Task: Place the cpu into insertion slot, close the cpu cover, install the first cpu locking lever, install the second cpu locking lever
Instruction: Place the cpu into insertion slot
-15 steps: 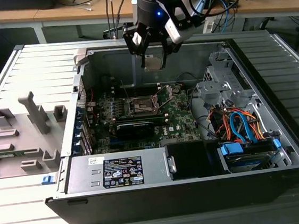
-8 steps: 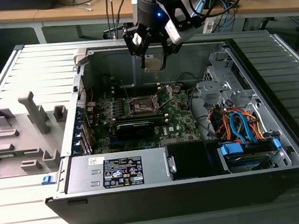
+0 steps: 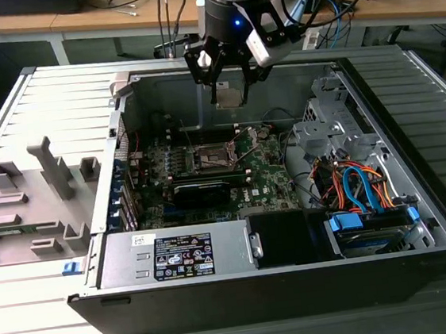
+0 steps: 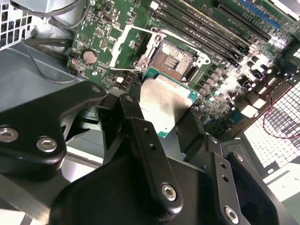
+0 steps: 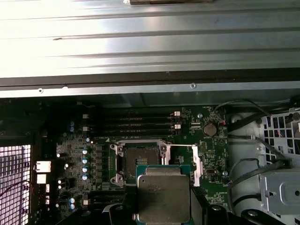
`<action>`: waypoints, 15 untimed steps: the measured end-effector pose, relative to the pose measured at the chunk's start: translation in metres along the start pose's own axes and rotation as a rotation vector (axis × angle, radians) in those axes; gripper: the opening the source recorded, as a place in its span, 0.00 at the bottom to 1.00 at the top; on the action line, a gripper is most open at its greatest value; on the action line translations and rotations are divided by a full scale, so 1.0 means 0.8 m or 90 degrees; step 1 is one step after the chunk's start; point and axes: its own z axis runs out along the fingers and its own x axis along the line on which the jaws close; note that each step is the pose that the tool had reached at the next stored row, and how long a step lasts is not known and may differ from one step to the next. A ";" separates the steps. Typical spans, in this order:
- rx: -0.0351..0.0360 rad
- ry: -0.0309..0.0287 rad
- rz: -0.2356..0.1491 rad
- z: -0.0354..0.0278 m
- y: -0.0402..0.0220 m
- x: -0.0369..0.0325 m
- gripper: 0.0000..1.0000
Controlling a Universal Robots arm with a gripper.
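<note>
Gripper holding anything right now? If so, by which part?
Yes: the gripper is shut on the cpu, pinching two opposite side edges, its metal top bare, clear of the insertion slot.

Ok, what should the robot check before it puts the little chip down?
1. Chip gripped: ok. The gripper is shut on the cpu.
2. Slot empty: ok. The insertion slot holds nothing.
3. Cover out of the way: ok. The cpu cover is swung open beside the slot.
4. Chip lined up over the slot: cannot tell.
5. Chip seated: not ok. It hangs above the board.
</note>
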 end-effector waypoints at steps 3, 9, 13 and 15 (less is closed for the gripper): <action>0.0010 0.0000 0.000 0.0010 -0.0006 0.0001 0.55; 0.0009 0.0000 0.000 0.0028 -0.0023 -0.0001 0.55; 0.0008 -0.0001 0.000 0.0034 -0.0031 -0.0001 0.55; 0.0009 0.0000 0.000 0.0036 -0.0034 -0.0001 0.55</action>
